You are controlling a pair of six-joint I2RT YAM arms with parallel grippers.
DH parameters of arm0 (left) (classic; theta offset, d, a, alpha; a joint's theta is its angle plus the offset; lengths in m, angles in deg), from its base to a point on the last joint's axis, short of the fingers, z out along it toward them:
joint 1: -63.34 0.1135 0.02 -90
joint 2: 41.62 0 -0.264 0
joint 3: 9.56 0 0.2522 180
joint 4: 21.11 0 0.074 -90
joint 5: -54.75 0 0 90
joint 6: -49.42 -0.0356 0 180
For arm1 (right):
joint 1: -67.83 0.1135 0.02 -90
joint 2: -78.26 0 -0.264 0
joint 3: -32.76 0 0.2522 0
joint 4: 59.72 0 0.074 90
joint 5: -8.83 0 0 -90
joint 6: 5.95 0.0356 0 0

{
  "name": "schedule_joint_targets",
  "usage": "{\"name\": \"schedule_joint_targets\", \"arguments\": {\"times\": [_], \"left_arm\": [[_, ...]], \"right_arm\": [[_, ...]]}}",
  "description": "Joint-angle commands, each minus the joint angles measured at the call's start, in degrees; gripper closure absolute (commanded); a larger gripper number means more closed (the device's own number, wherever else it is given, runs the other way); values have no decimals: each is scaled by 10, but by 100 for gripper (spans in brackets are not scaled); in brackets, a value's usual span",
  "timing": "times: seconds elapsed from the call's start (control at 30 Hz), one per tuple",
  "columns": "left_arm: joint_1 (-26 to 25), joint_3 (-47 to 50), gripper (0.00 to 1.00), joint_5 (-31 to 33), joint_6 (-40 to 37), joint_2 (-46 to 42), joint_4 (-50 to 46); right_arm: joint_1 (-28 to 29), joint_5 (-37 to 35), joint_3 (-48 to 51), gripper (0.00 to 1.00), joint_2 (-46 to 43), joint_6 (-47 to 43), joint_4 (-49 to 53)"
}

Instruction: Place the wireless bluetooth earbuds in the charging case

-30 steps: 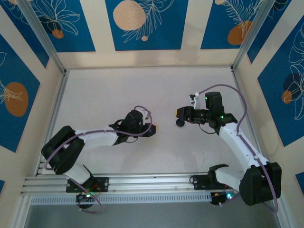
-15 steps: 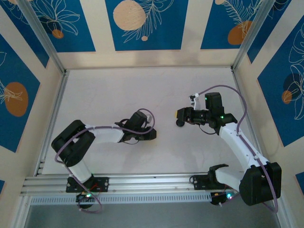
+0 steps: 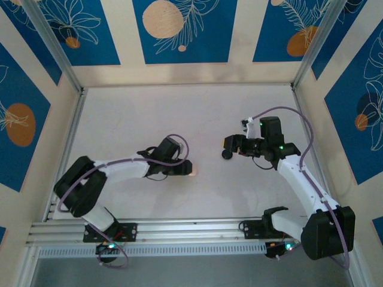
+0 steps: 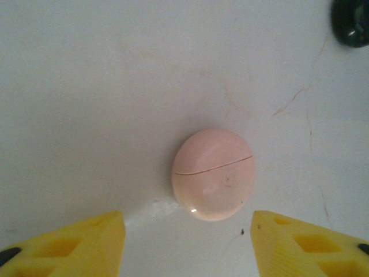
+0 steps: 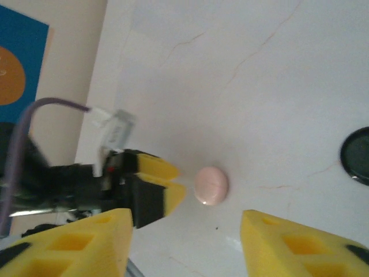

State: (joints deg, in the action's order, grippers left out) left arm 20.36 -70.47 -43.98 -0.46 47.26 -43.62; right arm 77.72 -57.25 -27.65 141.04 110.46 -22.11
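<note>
Blue-and-cream leaf-print panels wall in a pale worktop (image 3: pixel 149 113), and from above I have both arms reaching toward the middle. The left tool (image 3: pixel 185 168) sits low, just beside the pink charging case (image 3: pixel 191 171). The right tool (image 3: pixel 230 145) hangs across the gap, over a dark round case (image 3: pixel 227 155), and the two cases lie well apart.

Switching to the left wrist: the pink charging case (image 4: pixel 213 175) lies lid down, with a seam running across its dome. It sits just ahead of the yellow fingertips (image 4: pixel 104 231), not between them. The left tool (image 4: pixel 187 226) is spread wide and grips nothing. The dark round case (image 4: pixel 351 20) peeks in at the top corner.

Over to the right wrist: the right tool (image 5: pixel 185 222) is also parted and empty, and it looks across the worktop. From here I see the pink charging case (image 5: pixel 211 185) with the left tool (image 5: pixel 167 182) close alongside, and the dark round case (image 5: pixel 357 156) at the right edge.

As I read it, the left jaws are open so the pink case rests free on the worktop, and the right arm holds back to leave room. With the lid shut, I cannot tell whether the earbuds are inside.
</note>
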Motion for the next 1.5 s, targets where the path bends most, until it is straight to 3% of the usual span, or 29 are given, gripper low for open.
{"name": "schedule_joint_targets", "arguments": {"times": [0.0, 0.07, 0.1, 0.13, 0.17, 0.3, 0.57, 0.77, 0.93, 1.07, 1.1, 1.17, 1.2, 1.27, 1.3, 1.33, 1.37, 1.4, 1.47], "left_arm": [[28, -33, 37, 84, -53, -72, -88], [48, -39, 30, 135, -85, -119, -119], [61, -42, 23, 171, -102, -145, -136], [72, -43, 11, 204, -114, -169, -146], [87, -39, 0, 234, -130, -197, -148], [142, 3, 0, 339, -217, -299, -95], [209, 151, 0, 437, -362, -389, 127], [235, 327, 0, 430, -426, -328, 476], [270, 372, 0, 408, -462, -160, 695], [282, 376, 0, 348, -488, 7, 887], [281, 363, 0, 318, -510, 28, 888], [306, 366, 0, 282, -476, 3, 837], [321, 360, 0, 252, -466, 14, 825], [323, 333, 0, 267, -471, 39, 824], [329, 316, 0, 269, -454, 9, 734], [343, 288, 0, 260, -434, -2, 663], [361, 262, 0, 251, -419, 12, 641], [374, 262, 0, 229, -410, 7, 636], [381, 270, 0, 222, -404, 8, 650]], "right_arm": [[-23, -53, -12, 39, -9, -45, -7], [-41, -86, 4, 37, -8, -62, -35], [-51, -103, 13, 6, -6, -67, -52], [-60, -114, 21, 1, -5, -69, -67], [-74, -123, 30, 1, -4, -72, -87], [-113, -163, 80, 1, -5, -79, -182], [-138, -258, 164, 1, -11, -127, -345], [-164, -267, 226, 1, 42, -134, -474], [-166, -253, 270, 1, 92, -141, -598], [-160, -248, 285, 1, 110, -165, -666], [-162, -245, 283, 1, 117, -163, -674], [-162, -232, 273, 1, 135, -158, -679], [-159, -232, 285, 1, 166, -155, -731], [-142, -236, 288, 1, 238, -169, -801], [-132, -240, 272, 1, 258, -173, -809], [-126, -227, 237, 1, 243, -196, -710], [-111, -243, 217, 1, 245, -210, -682], [-109, -249, 231, 1, 253, -207, -724], [-110, -251, 222, 1, 247, -208, -693]]}}
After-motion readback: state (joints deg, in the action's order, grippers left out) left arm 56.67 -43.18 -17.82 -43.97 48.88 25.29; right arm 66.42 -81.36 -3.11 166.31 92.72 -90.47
